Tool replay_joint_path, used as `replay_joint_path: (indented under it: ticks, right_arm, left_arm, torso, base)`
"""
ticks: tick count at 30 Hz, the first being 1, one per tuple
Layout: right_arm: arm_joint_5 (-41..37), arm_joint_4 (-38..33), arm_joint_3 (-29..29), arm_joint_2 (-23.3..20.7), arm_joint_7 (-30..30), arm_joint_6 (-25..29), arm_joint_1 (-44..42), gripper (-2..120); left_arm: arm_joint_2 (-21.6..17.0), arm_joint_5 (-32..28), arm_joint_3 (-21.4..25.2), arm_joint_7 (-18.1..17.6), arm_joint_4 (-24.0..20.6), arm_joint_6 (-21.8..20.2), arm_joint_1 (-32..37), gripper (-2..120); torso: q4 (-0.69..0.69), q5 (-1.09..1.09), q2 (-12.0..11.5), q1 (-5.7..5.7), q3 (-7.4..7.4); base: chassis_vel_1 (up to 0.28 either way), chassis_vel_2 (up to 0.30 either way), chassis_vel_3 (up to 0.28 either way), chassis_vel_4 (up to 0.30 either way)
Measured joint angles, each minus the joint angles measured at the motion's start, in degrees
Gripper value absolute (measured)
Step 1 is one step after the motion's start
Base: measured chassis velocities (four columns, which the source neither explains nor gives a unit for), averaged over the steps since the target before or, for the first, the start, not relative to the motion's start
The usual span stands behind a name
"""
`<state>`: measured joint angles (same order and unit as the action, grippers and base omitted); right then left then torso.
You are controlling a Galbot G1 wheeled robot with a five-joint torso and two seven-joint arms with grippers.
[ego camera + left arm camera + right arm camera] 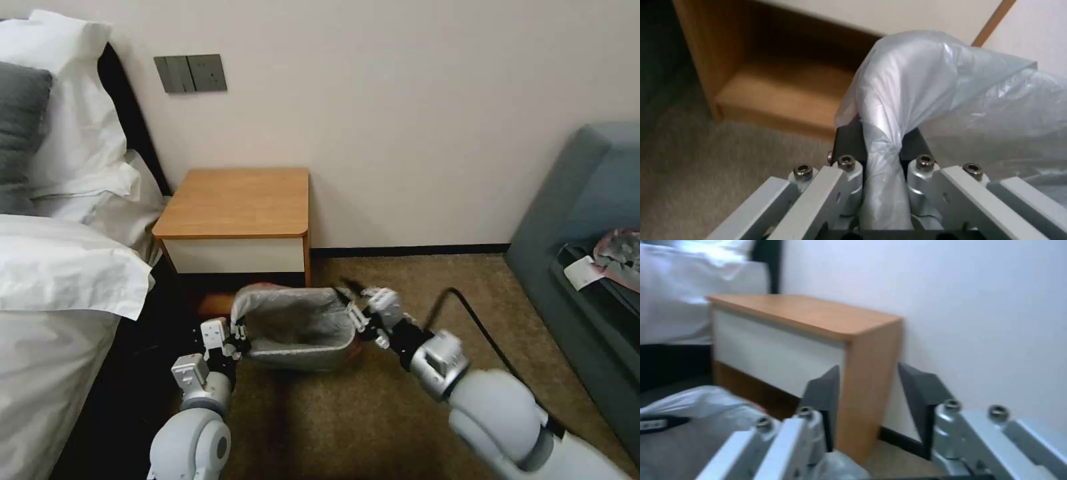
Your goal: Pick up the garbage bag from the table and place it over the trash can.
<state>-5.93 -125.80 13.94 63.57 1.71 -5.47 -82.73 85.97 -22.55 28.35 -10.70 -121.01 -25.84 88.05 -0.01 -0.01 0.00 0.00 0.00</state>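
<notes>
While the garbage bag is spread over the trash can on the carpet, it is gripped at its 9 o'clock edge by the left gripper. In the left wrist view a bunched fold of the bag is seen pinched tightly between the dark fingers of the left gripper, and the rest of the film is draped away beyond it. The bin is found in the head view at 6 o'clock from the table, just in front of its white drawer front; the grey lining is seen inside the opening and folded over the rim, and a trace of the pink-red edge shows at the far rim. The tabletop is seen bare of the bag.

The right gripper is held at the 3 o'clock edge of the bin, near the bag's rim. In the right wrist view its fingers are seen spread apart with nothing between them, the right gripper being released; the corner of the table is framed in the gap, and part of the bag lies close beside the gripper.

A bed is seen at 9 o'clock from the table and a grey sofa at 3 o'clock, where a smaller plastic bundle with a white slip is laid.
</notes>
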Motion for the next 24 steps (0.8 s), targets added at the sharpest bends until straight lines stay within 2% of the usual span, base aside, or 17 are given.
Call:
replay_joint_path:
  ticks: [1,2,6,7,9,10,17,24]
  right_arm:
    - [1.1,1.0,2.0,2.2,0.6,2.9,-2.8,43]
    - [1.1,1.0,2.0,2.2,0.6,2.9,-2.8,43]
    - [3.0,3.5,7.9,8.6,2.7,10.0,-9.2,59]
    - [3.0,3.5,7.9,8.6,2.7,10.0,-9.2,59]
    - [3.0,3.9,9.3,10.6,3.4,11.7,-10.4,71]
    - [3.0,3.9,9.3,10.6,3.4,11.7,-10.4,71]
    - [3.2,5.0,9.1,13.0,4.8,12.5,-10.0,98]
    - [3.4,5.5,8.4,13.3,6.1,13.0,-9.6,100]
  left_arm:
    - [-0.2,-1.2,0.0,0.0,0.4,-1.0,-0.2,8]
    - [-0.2,-1.2,0.0,0.0,0.4,-1.0,-0.2,8]
    - [-0.6,-4.2,-0.1,1.1,1.6,-5.2,-0.3,8]
    - [-0.6,-4.2,-0.1,1.1,1.6,-5.2,-0.3,8]
    - [-0.7,-5.1,-0.4,1.8,2.6,-6.0,-0.2,8]
    - [-0.7,-5.1,-0.4,1.8,2.6,-6.0,-0.2,8]
    - [-0.5,-4.9,-0.8,3.2,3.8,-6.3,-0.2,8]
    - [-0.3,-5.4,-0.5,3.8,4.9,-5.3,0.3,8]
  torso:
    - [0.01,0.00,0.0,0.00,-0.01]
    - [0.01,0.00,0.0,0.00,-0.01]
    - [0.00,0.00,0.0,0.00,0.00]
    - [0.00,0.00,0.0,0.00,0.00]
    - [0.01,-0.01,0.0,0.00,0.00]
    - [0.01,-0.01,0.0,0.00,0.00]
    - [0.02,0.01,0.0,0.00,0.00]
    - [0.02,0.01,0.0,0.00,0.00]
  base:
    - [0.000,0.000,0.000,0.000]
    - [0.000,0.000,0.000,0.000]
    - [0.000,0.000,0.000,0.000]
    - [0.000,0.000,0.000,0.000]
    - [0.000,0.000,0.000,0.000]
    - [0.000,0.000,0.000,0.000]
    - [0.000,0.000,0.000,0.000]
    - [0.000,0.000,0.000,0.000]
